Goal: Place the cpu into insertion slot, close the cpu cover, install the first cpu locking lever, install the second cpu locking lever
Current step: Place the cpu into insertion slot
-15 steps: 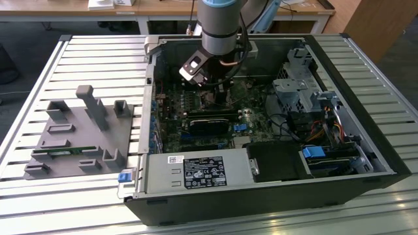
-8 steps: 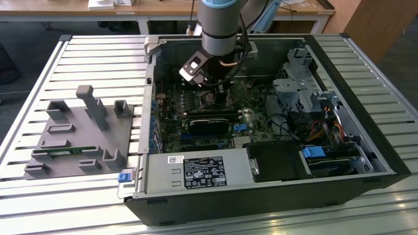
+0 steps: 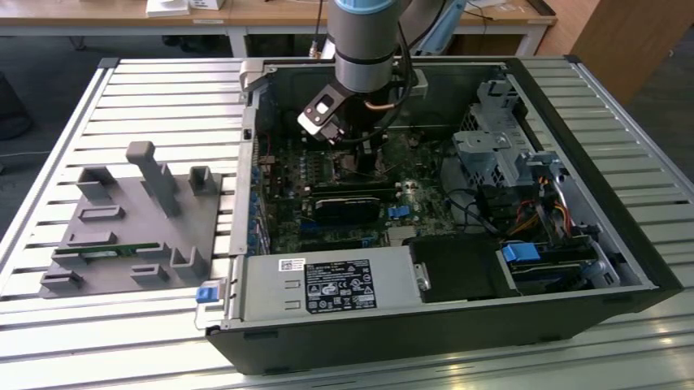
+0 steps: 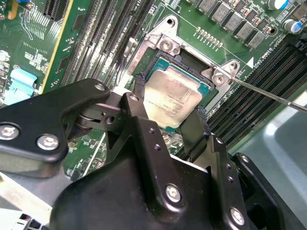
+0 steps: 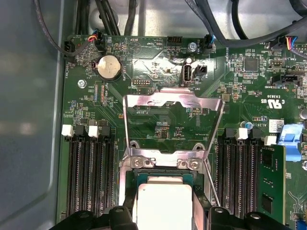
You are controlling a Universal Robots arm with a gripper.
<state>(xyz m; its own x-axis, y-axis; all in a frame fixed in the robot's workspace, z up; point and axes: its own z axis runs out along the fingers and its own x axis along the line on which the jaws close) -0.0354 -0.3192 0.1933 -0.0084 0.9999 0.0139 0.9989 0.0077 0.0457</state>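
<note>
**Bench surface and load**

Slatted silvery metal table (image 3: 162, 89), slats running left to right across the exterior view. Resting directly on it: open black computer case (image 3: 434, 345), lying on its side, right of centre, reaching from near edge towards far. On the exterior view's left, just beside the case: grey fixture plate (image 3: 119, 231) with upright posts; small green board (image 3: 103, 251) seated in one holder.

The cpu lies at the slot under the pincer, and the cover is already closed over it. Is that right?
Not quite. The cover is open, swung back off the slot, as the first wrist view shows. The rest holds: the cpu lies at the slot under the pincer.
</note>
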